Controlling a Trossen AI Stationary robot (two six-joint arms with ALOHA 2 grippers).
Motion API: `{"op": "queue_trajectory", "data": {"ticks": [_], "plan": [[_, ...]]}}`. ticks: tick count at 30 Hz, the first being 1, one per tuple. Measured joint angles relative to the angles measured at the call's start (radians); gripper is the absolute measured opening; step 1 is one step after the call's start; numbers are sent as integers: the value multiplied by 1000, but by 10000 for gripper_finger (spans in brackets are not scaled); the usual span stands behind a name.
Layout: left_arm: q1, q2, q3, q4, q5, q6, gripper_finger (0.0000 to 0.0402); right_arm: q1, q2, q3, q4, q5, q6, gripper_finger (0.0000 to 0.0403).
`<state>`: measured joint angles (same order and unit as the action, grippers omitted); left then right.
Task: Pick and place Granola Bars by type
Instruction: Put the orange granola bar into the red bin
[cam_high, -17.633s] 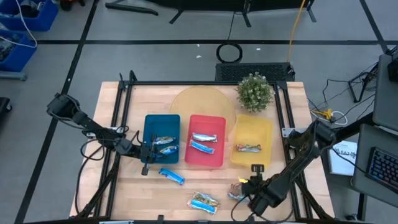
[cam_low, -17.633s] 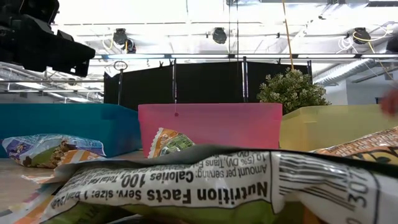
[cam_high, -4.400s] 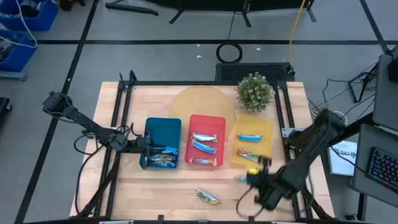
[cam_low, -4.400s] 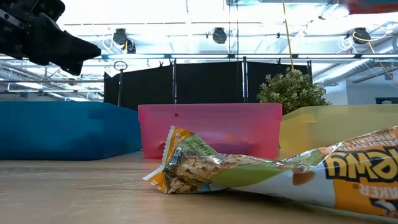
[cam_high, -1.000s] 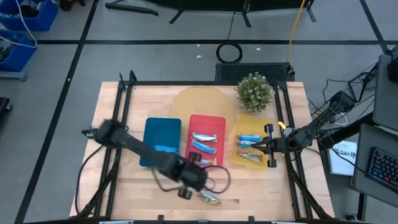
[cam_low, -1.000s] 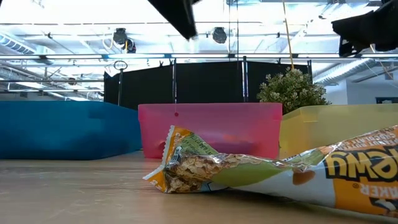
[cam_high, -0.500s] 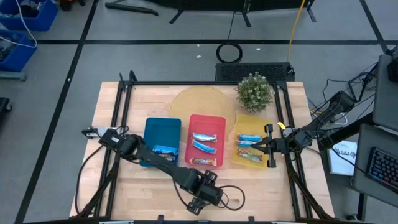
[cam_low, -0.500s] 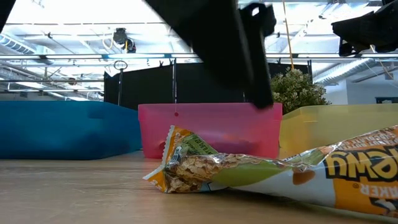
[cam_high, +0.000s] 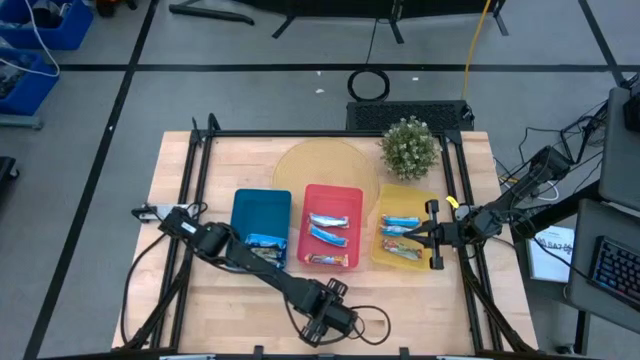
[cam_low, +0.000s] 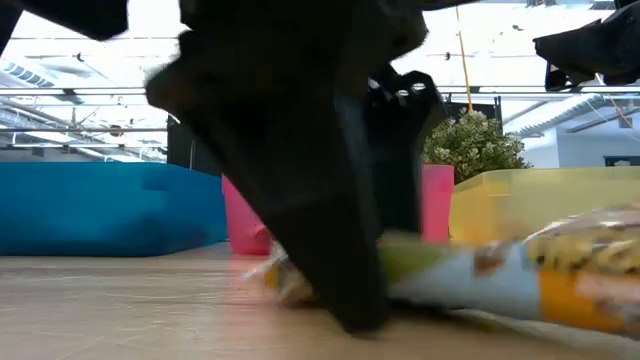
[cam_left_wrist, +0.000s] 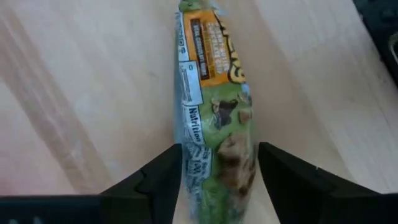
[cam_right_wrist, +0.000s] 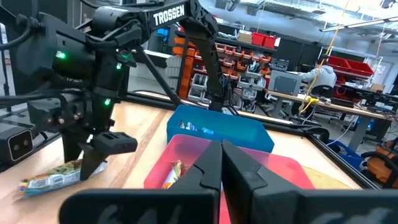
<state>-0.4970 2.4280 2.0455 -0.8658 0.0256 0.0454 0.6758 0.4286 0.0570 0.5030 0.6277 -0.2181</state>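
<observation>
One granola bar, with a green and orange wrapper, lies flat on the wood near the table's front edge. My left gripper has come down over it, open, one finger on each long side near one end. From above, the gripper hides the bar. In the low view a dark finger stands in front of the bar. Other bars lie in the blue tray, red tray and yellow tray. My right gripper is shut and hangs at the yellow tray's right edge. My left gripper comes from above, pointing down, its fingers across the bar near one end. One finger lies against the wrapper's long edge. I cannot tell whether the other finger touches. The bar lies flat on the table.
A potted plant and a round yellowish disc are at the back of the table. A black frame rail runs along each side. Bare wood lies left and right of my left gripper.
My left gripper has swung from beside the blue tray toward the table's near edge and a little right, then down over the loose bar. In the low view its fingers now fill the foreground, and the bar has shifted and shows blurred.
</observation>
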Motion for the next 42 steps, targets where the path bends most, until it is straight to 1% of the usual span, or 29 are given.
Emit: {"op": "queue_trajectory", "data": {"ticks": [3, 5, 8, 12, 13, 14, 17, 19, 21, 24, 25, 28, 30, 31, 34, 35, 38, 42], "plan": [[-1, 7, 0, 6, 0, -1, 190, 0, 0, 0, -6, 0, 12, 0], [2, 15, -2, 15, 1, -12, 165, 0, 0, 0, -11, 0, 18, 0], [5, 16, -2, 14, 7, -21, 116, 0, 0, 0, -13, 0, 20, 0], [6, 3, -5, 4, 4, 5, 37, 0, 0, 0, -14, 0, 23, 0], [8, -4, -7, -3, 1, 12, 22, 0, 0, 0, -14, 0, 23, 0], [11, -14, -8, -12, 0, 20, 16, 0, 0, 0, -14, 0, 23, 0], [25, -58, -9, -31, -6, 30, 28, 0, 0, 0, -14, 0, 31, 0], [33, -102, -8, -55, -30, 45, 37, 0, 0, 0, -14, 0, 34, 0], [41, -151, -7, -105, -83, 76, 36, 0, 0, 0, -14, 0, 35, 0], [69, -225, -7, -211, -218, 109, 16, 0, 0, 0, -14, 0, 35, 0], [88, -248, -7, -244, -253, 112, 15, 0, 0, 0, -14, 0, 35, 0], [179, -280, -5, -310, -288, 109, 20, 0, 0, 0, -11, 0, 35, 0], [242, -279, -9, -314, -286, 89, 23, 0, 0, 0, -10, 0, 35, 0], [270, -279, -22, -294, -264, 83, 21, 0, 0, 0, -11, 0, 35, 0], [335, -270, -114, -213, -146, 101, 14, 0, 0, 0, -14, 0, 47, 0], [348, -266, -154, -196, -125, 113, 14, 0, 0, 0, -14, 0, 50, 0], [375, -262, -261, -179, -111, 118, 22, 0, 0, 0, -18, -1, 54, 0], [387, -268, -308, -152, -104, 115, 28, 0, 0, 0, -22, -1, 52, 0]]}}
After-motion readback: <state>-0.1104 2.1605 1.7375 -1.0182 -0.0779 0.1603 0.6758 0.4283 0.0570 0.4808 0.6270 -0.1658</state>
